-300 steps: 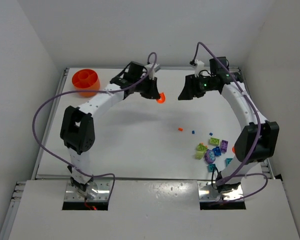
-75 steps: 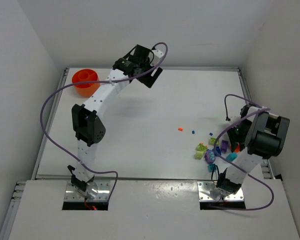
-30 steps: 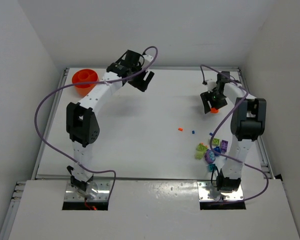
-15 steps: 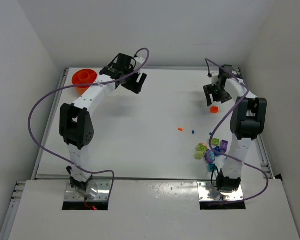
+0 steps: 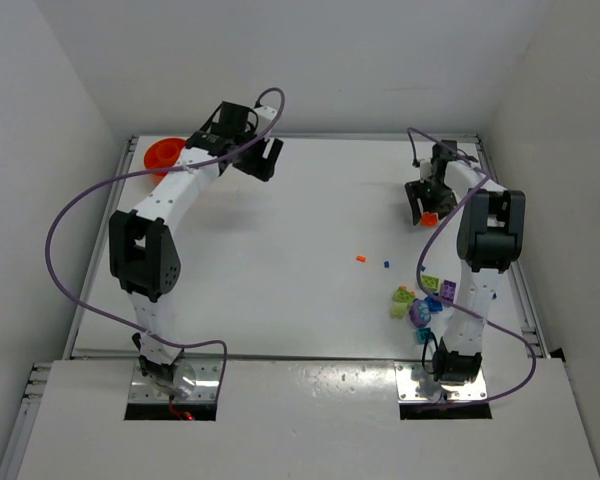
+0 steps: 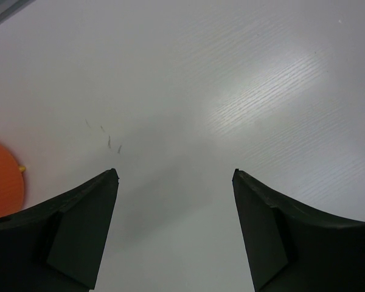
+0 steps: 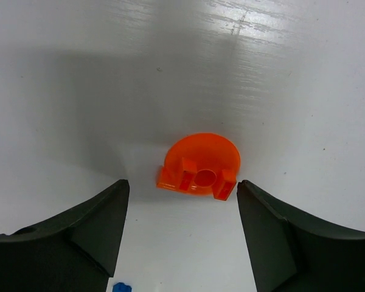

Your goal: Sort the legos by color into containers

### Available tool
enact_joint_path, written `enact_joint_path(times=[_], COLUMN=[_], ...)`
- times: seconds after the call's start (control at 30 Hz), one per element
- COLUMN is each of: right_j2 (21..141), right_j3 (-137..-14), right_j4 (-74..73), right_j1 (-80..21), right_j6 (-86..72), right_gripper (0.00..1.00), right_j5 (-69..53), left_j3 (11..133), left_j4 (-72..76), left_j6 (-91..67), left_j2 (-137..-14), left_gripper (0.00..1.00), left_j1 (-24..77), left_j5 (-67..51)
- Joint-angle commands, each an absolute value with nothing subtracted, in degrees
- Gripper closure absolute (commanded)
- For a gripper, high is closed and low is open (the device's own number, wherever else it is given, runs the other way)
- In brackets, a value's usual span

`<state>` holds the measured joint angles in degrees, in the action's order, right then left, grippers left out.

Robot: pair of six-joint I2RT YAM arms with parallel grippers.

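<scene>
While the overhead camera gives me the whole table (image 5: 280,280), only the wrist cameras settle how the jaws stand. The right wrist view shows the right gripper (image 7: 182,182) spread wide, its fingers either side of one half-round orange brick (image 7: 199,167) that lies on the table, not touching it. From above, that brick (image 5: 429,217) is just a speck under the gripper. The left wrist view shows the left gripper (image 6: 175,173) spread too, holding nothing, with the orange bowl (image 6: 0,182) at its edge. Overhead I count one bowl (image 5: 165,155), far left, one tiny orange bit (image 5: 361,259), two tiny blue bits (image 5: 386,265), and a heap of bricks (image 5: 420,300) by the right arm, too tangled to count.
</scene>
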<state>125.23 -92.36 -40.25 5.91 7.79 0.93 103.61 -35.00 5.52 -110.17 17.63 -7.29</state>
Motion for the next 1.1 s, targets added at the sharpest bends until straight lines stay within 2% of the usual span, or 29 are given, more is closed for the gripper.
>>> enact_joint_path(times=[0.0,0.17,0.37,0.53,0.73,0.9,1.07], right_j2=[125.4,127.3,129.1,129.6,121.8,116.4,114.3], right_j3=[-91.9,-91.4,-91.4,-91.9,-88.9,-88.3,-88.3], right_j4=[-38.5,-38.0,-37.4,-38.0,-39.1,-42.5,-45.8], right_j1=[6.4,6.9,7.5,7.5,6.2,5.7,4.6], right_j6=[7.0,7.0,7.6,8.6,11.8,14.1,16.1], right_gripper=[0.29,0.43,0.56,0.72,0.78,0.78,0.79], right_j5=[1.4,1.4,1.4,-0.7,-11.8,-24.5,-30.2], left_j3=[102.4,101.9,101.9,101.3,97.6,94.3,93.6], left_j4=[-33.1,-33.1,-32.6,-32.6,-28.2,-25.2,-24.6], left_j6=[5.5,5.5,5.5,5.0,3.6,1.2,0.0], left_j2=[-106.6,-106.6,-106.6,-106.6,-103.8,-102.6,-102.6], left_gripper=[0.18,0.18,0.18,0.18,0.18,0.17,0.17], left_j1=[16.8,16.3,16.3,16.3,15.1,14.4,14.4], left_j5=[-8.4,-8.4,-8.4,-9.5,-16.4,-24.6,-26.9])
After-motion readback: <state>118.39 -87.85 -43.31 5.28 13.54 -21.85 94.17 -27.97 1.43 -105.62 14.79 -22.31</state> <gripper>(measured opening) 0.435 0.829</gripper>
